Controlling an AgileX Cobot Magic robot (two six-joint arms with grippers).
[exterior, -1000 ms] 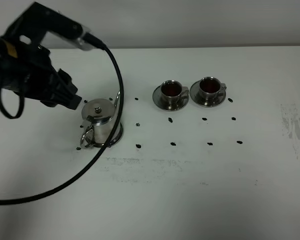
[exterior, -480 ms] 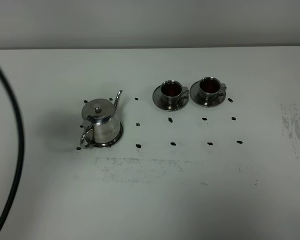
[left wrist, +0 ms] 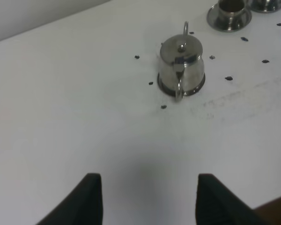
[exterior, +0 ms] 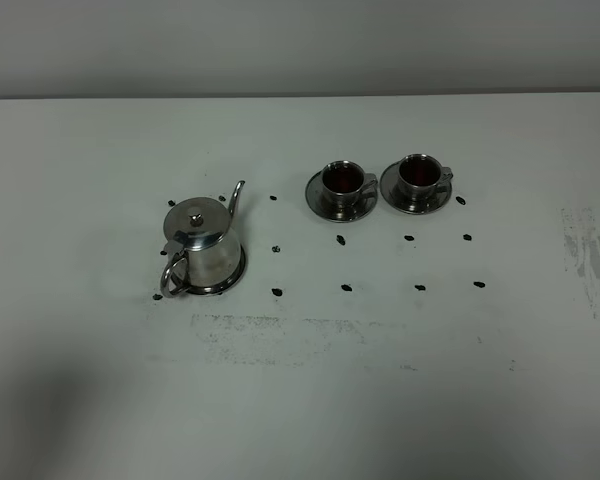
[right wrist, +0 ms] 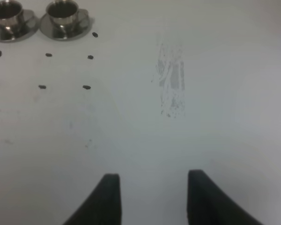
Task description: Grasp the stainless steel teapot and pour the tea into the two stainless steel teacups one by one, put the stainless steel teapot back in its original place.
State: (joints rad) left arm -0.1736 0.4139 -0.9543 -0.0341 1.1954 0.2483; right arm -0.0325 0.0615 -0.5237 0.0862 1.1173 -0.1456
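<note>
The stainless steel teapot (exterior: 202, 243) stands upright on its flat steel disc (exterior: 232, 277) at the table's left of centre, spout to the back, loop handle to the front. It also shows in the left wrist view (left wrist: 181, 66). The two stainless steel teacups (exterior: 344, 181) (exterior: 420, 174) sit on saucers at the back centre and hold dark tea; they show in the right wrist view (right wrist: 7, 11) (right wrist: 64, 10). My left gripper (left wrist: 145, 199) is open and empty, well back from the teapot. My right gripper (right wrist: 150, 197) is open and empty, far from the cups. Neither arm shows in the exterior high view.
Small dark marks (exterior: 347, 288) dot the white table (exterior: 380, 400) around the teapot and in front of the cups. A scuffed grey patch (exterior: 585, 255) lies at the right, and a faint smear (exterior: 280, 335) lies in front of the teapot.
The left arm, which was beside the teapot a second ago, has pulled back out of the exterior high view; its cable has gone too. The teapot and cups have not moved.
</note>
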